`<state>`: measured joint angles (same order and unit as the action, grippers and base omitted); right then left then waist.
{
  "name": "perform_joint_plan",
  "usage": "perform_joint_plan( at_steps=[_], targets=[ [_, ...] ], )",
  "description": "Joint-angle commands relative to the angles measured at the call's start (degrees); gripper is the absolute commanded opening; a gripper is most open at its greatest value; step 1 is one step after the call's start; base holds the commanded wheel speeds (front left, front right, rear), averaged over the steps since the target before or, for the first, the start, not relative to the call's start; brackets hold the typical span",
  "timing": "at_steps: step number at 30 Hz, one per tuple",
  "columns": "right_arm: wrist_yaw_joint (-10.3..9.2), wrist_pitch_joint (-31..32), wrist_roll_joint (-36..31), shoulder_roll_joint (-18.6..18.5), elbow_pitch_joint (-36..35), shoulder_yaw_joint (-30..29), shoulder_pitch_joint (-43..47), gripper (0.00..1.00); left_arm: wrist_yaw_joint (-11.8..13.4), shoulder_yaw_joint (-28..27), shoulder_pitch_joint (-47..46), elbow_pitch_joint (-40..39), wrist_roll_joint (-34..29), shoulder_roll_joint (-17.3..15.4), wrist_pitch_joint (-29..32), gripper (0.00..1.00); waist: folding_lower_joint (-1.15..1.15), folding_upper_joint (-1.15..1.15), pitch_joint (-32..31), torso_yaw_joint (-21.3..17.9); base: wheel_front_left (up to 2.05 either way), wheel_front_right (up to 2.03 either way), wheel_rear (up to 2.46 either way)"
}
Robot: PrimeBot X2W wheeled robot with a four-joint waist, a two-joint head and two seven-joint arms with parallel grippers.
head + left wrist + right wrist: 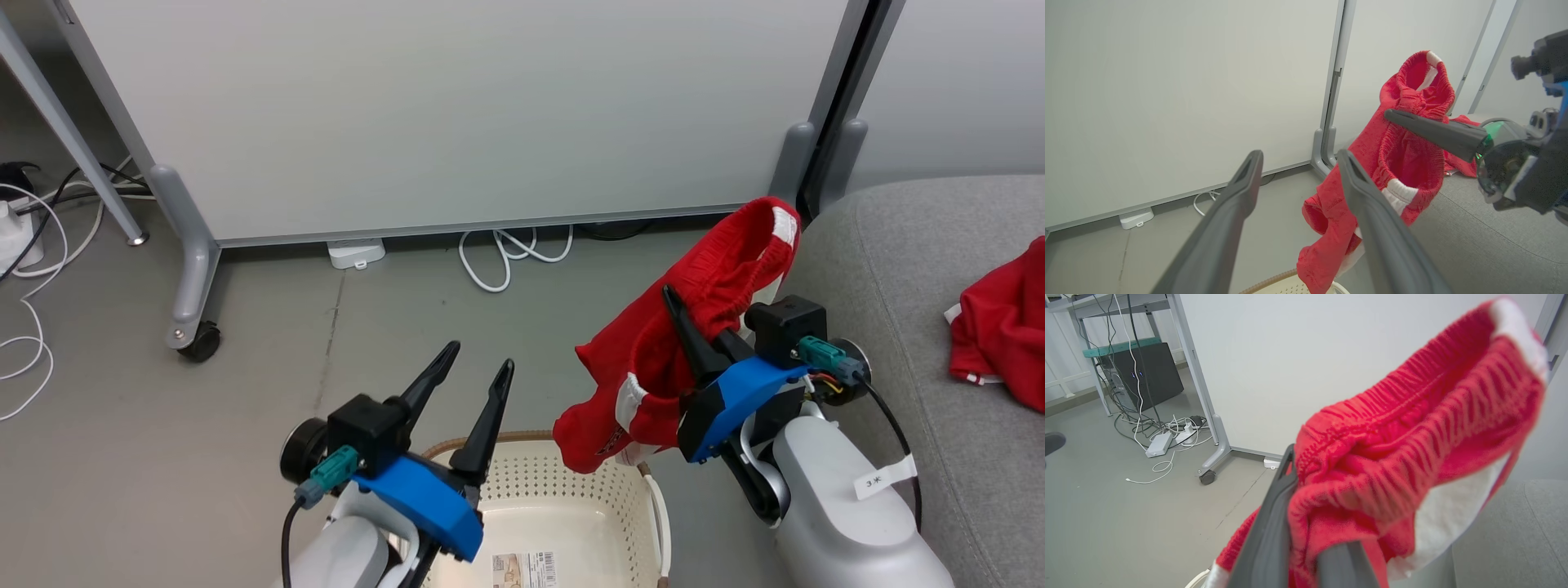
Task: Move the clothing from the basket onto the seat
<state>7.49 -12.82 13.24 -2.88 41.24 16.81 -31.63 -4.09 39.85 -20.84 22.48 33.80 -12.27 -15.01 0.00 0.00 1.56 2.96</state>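
Two red pieces make up the clothing. The first garment (1000, 327) lies bunched on the seat (890, 245), well in from its rounded edge. The second garment (727, 261), with the ribbed waistband, hangs in the air between the basket (571, 482) and the seat's near side.

The right gripper (694, 331) is clamped on that waistband, fingers together with the fabric pinched between them. The elastic top stands above the fingertips and the rest droops toward the basket's brown rim. Whether the lowest fold touches the rim I cannot tell. Held this high, the cloth looks mostly free of the basket wall, so I judge it ready to be dropped into the basket.

The left gripper (480, 356) stands above the basket's left part, fingers spread wide with nothing between them, apart from the cloth. A printed label (526, 567) lies on the basket floor. Behind stands a pale partition panel (457, 106) on castors, with white cables (506, 253) on the grey floor (122, 408).
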Motion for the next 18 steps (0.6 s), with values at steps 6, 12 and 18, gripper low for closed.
perform_joint_plan(
  at_steps=[6, 12, 18],
  targets=[
    [0.01, 0.4, -0.3, 0.0, -1.4, -1.1, 1.4, 0.00, -1.5, -5.3, 6.4, -1.0, -4.0, -0.1, -0.2, 1.00, 0.00, 0.00, -0.1, -0.3, 0.00, 0.00, 0.00],
    [0.01, 0.8, -0.6, 0.0, -2.2, -1.6, 1.8, 0.00, -2.1, -8.7, 8.8, -1.8, -6.3, 1.1, -0.2, 1.00, 0.00, 0.00, -0.1, -0.5, 0.00, 0.00, 0.00],
    [0.01, 1.1, -0.6, 0.0, -2.7, -1.8, 2.4, 0.00, -2.9, -11.6, 10.4, -1.9, -8.1, 2.7, -0.2, 1.00, 0.00, 0.00, -0.1, -0.9, 0.00, 0.00, 0.00]
  ],
)
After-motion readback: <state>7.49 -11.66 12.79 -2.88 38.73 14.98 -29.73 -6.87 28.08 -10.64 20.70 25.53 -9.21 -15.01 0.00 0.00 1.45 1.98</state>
